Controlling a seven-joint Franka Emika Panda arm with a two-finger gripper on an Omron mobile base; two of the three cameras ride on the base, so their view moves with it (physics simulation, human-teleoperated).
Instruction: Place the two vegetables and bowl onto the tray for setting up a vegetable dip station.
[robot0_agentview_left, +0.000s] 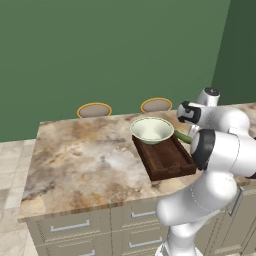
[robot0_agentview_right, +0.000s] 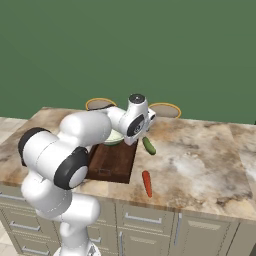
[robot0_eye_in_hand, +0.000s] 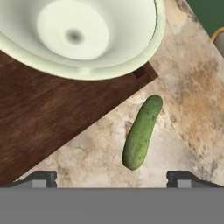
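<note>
One of the three items is placed: the round pale cream-green ceramic bowl (robot0_agentview_left: 151, 130) sits on the far end of the dark brown rectangular wooden tray (robot0_agentview_left: 167, 161). Left on the marbled stone counter (robot0_agentview_right: 200, 160) are the small dark green cucumber (robot0_eye_in_hand: 141, 132), just beside the tray, and the slim orange-red carrot (robot0_agentview_right: 147, 183) nearer the front edge. Above the cucumber, the gripper (robot0_eye_in_hand: 112, 178) has its jaws spread wide, holding and touching nothing
</note>
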